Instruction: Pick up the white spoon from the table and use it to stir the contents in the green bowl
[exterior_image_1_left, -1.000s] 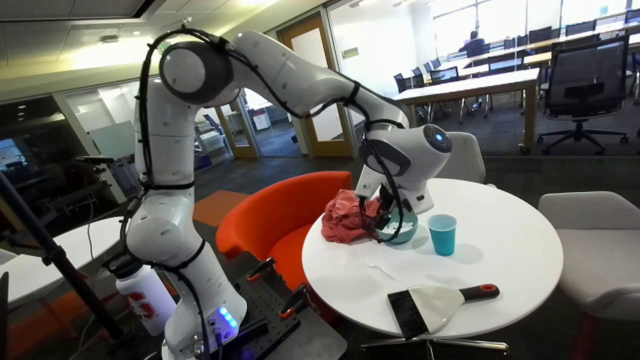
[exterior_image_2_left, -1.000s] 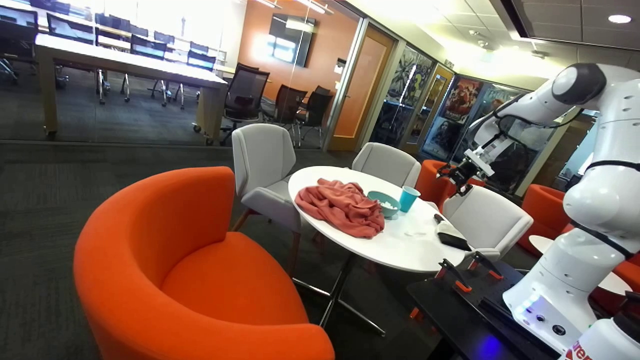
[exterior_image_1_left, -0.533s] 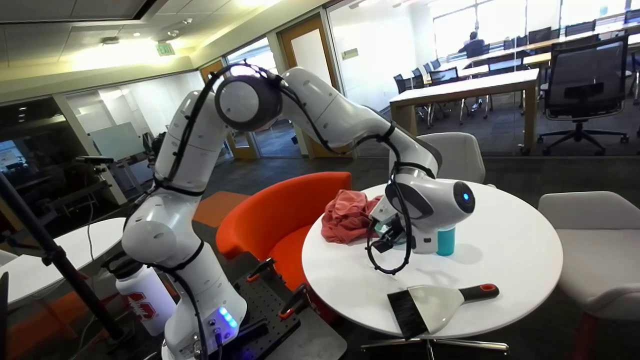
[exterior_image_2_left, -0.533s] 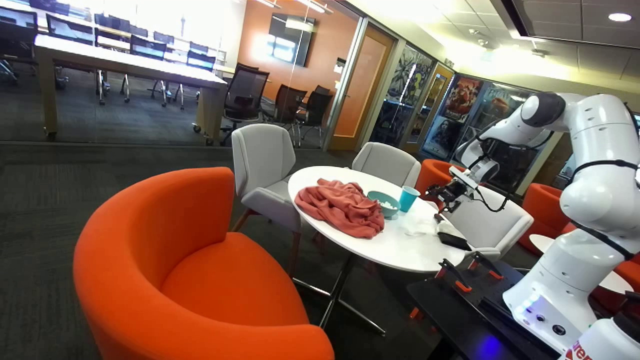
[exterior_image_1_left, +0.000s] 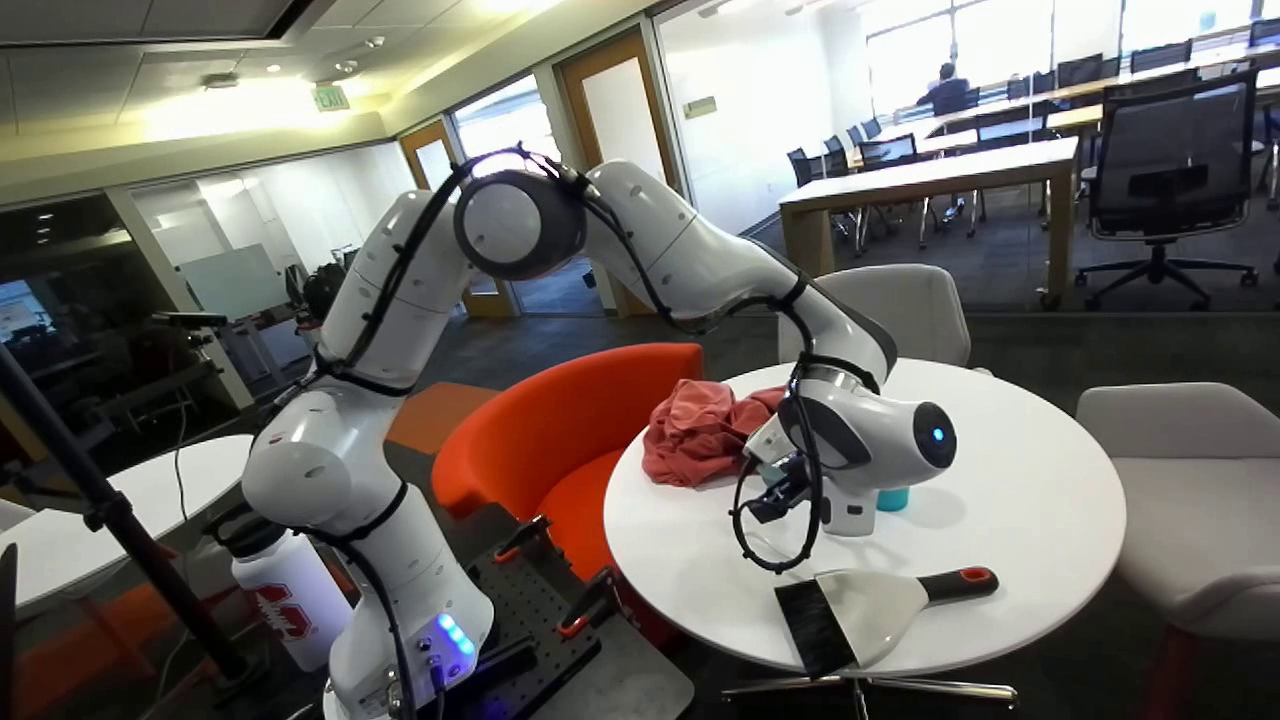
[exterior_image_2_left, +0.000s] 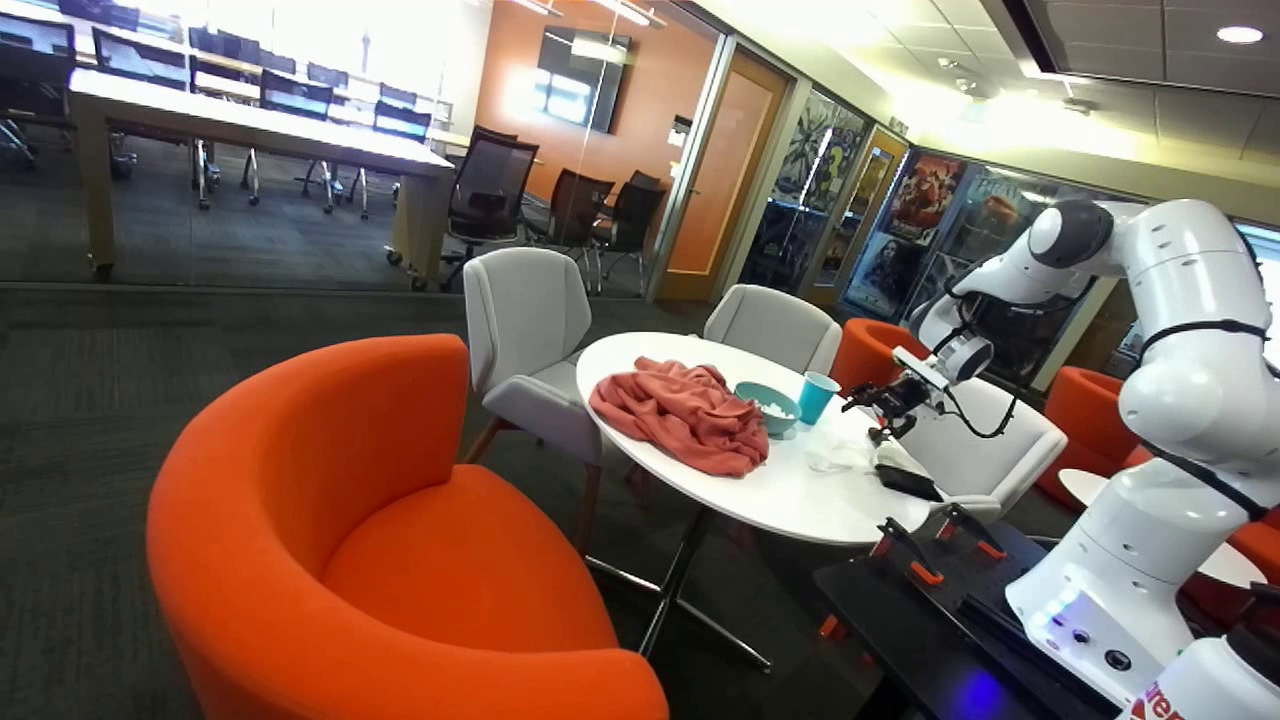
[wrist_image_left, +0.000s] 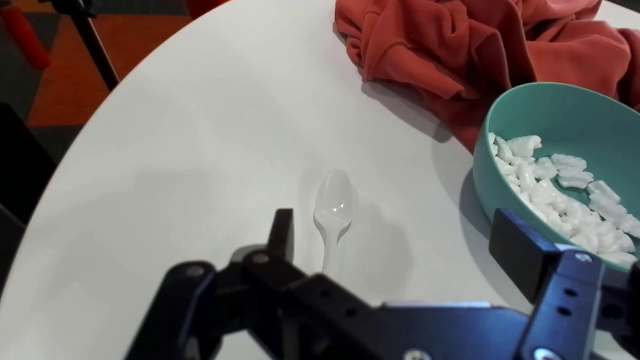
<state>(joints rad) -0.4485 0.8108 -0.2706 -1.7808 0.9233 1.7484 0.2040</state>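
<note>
The white spoon (wrist_image_left: 334, 197) lies on the table (wrist_image_left: 240, 130); in the wrist view its bowl end points away from me and the handle runs out of sight beneath the gripper. My gripper (wrist_image_left: 402, 239) is open above the tabletop, nothing held, the spoon appearing between its fingers but closer to the left one. To the right sits the green bowl (wrist_image_left: 575, 120), holding several white pieces; the right finger overlaps its near wall in this view. In both exterior views the gripper (exterior_image_1_left: 780, 495) (exterior_image_2_left: 868, 418) hangs low over the table. The spoon is hard to make out there.
A crumpled red cloth (wrist_image_left: 435, 55) lies beside the bowl (exterior_image_2_left: 765, 393). A teal cup (exterior_image_2_left: 817, 398) stands close to the bowl, partly hidden behind the arm in an exterior view. A brush-like tool (exterior_image_1_left: 885, 610) with black bristles lies near the table's edge. Chairs surround the table.
The arm has reached out and come down, bringing the gripper lower over the table. In an exterior view it now covers most of the bowl and cup. The objects have stayed put.
</note>
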